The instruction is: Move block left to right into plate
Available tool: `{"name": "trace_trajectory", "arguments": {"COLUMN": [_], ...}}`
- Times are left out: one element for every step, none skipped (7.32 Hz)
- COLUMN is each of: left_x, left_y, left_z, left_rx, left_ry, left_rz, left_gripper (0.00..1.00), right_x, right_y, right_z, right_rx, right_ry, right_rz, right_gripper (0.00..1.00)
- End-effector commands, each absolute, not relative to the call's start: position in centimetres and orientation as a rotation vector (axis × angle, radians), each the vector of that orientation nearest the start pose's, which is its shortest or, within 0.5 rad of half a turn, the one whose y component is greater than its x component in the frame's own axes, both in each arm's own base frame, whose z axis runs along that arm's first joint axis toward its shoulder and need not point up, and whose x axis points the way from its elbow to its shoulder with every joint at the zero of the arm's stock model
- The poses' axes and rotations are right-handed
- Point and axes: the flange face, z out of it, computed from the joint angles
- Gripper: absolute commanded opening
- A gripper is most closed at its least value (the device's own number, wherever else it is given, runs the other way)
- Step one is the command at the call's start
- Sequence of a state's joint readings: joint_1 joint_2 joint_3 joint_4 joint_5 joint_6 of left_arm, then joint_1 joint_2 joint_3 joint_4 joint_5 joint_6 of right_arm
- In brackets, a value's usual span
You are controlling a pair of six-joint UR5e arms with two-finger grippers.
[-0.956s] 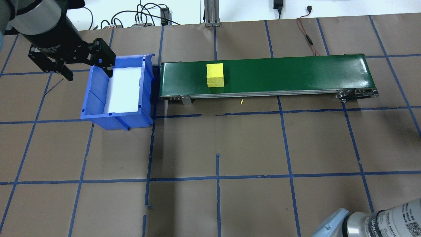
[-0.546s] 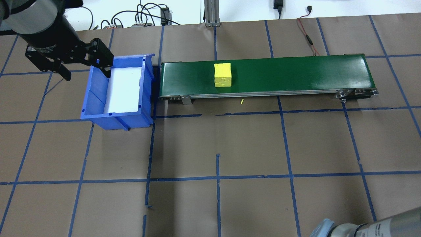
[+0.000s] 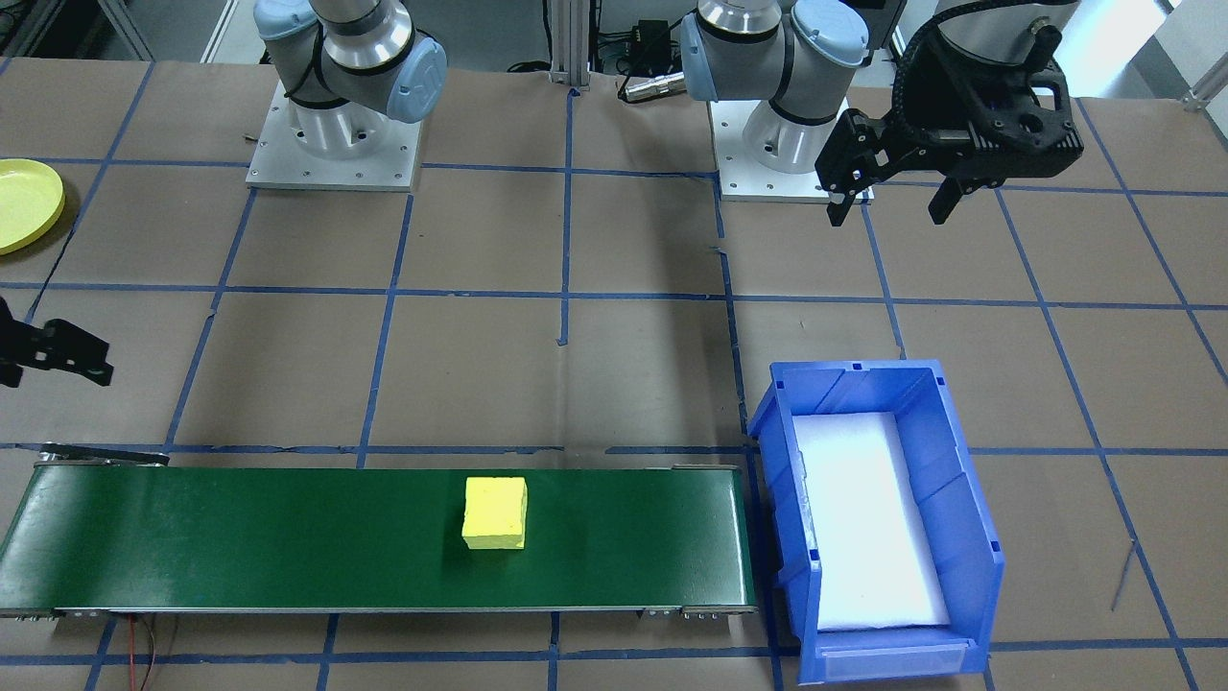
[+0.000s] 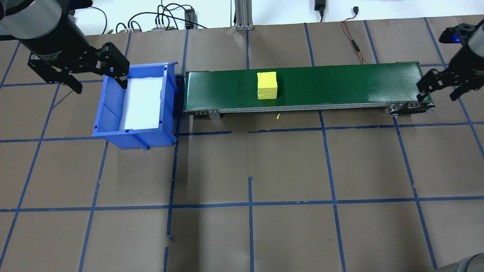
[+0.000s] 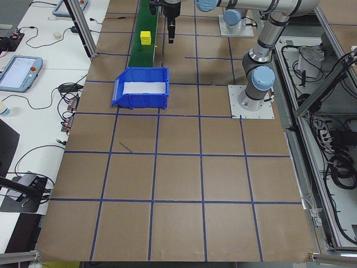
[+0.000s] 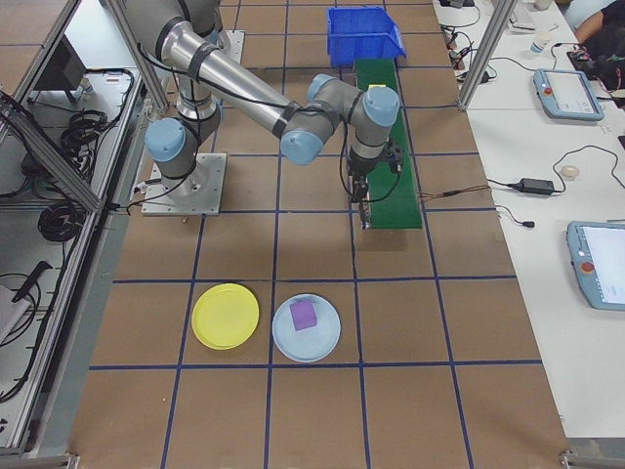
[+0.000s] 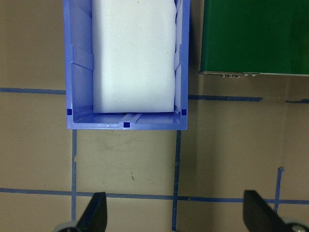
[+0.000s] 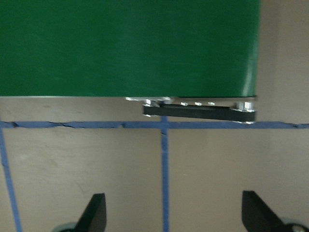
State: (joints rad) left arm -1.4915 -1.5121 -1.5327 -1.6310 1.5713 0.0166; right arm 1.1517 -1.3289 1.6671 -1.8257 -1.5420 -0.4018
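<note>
My left jaws [image 4: 73,73] hang released and empty above the worktop [image 4: 287,166], on my side of the bin [image 4: 109,113]. In the left wrist view both fingertips [image 7: 94,212] stand wide apart, with bare brown paper and blue tape lines between them and the bin's short wall just ahead. The bin holds only a white foam pad [image 4: 141,102].

My right jaws [image 4: 440,88] are released as well, grasping nothing. They hover at the right end of the belt [image 4: 340,83], just off its end roller. From the right wrist view the two fingertips [image 8: 94,212] are spread apart over the worktop, with the belt's green end and its black bracket ahead of them; that picture is somewhat blurred.

The block [image 4: 267,85], a yellow cube, sits upright on the belt, a little left of the belt's middle in the overhead view, nearer the belt's far edge than its near one. It is well apart from both jaws and touches nothing but the belt.

The plate [image 6: 226,316] lies flat on the worktop far toward my right end, well apart from the belt, and it is bare. Just beside it lies a pale blue plate [image 6: 307,327] with a purple cube [image 6: 304,315] on it. In the front-facing view only a part of the yellow plate shows at the left edge.
</note>
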Motion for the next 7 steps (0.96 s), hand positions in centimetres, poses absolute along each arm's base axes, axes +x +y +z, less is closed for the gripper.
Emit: {"name": "trace_trajectory", "arguments": {"left_x": [-9.3, -9.3, -9.3, -9.3, -9.3, -9.3, -9.4], "left_y": [-47.7, -47.6, -47.6, -47.6, -47.5, -47.5, -47.5], "left_z": [52.9, 53.0, 52.9, 52.9, 52.9, 52.9, 52.9], "left_rx": [-0.103, -0.103, -0.103, -0.103, -0.103, -0.106, -0.101], "left_ry": [3.129, 3.129, 3.129, 3.13, 3.129, 3.129, 3.129], "left_rz": [-0.045, -0.047, -0.045, -0.045, -0.04, -0.038, -0.038], "left_gripper": [1.0, 1.0, 1.0, 1.0, 1.0, 1.0, 1.0], "right_x": [1.3, 4.9, 8.3, 9.8, 9.7, 9.8, 9.9], "right_y": [-58.8, -59.7, -59.8, -60.3, -60.5, -61.5, -62.4], "right_z": [34.1, 33.8, 33.1, 32.8, 33.4, 34.4, 34.0], "right_rx": [0.139, 0.175, 0.202, 0.215, 0.244, 0.253, 0.285], "right_ry": [3.032, 2.98, 2.911, 2.89, 2.888, 2.885, 2.879], "right_rz": [0.064, 0.05, 0.071, 0.044, 0.028, -0.006, 0.001], "right_gripper": [1.0, 1.0, 1.0, 1.0, 1.0, 1.0, 1.0]}}
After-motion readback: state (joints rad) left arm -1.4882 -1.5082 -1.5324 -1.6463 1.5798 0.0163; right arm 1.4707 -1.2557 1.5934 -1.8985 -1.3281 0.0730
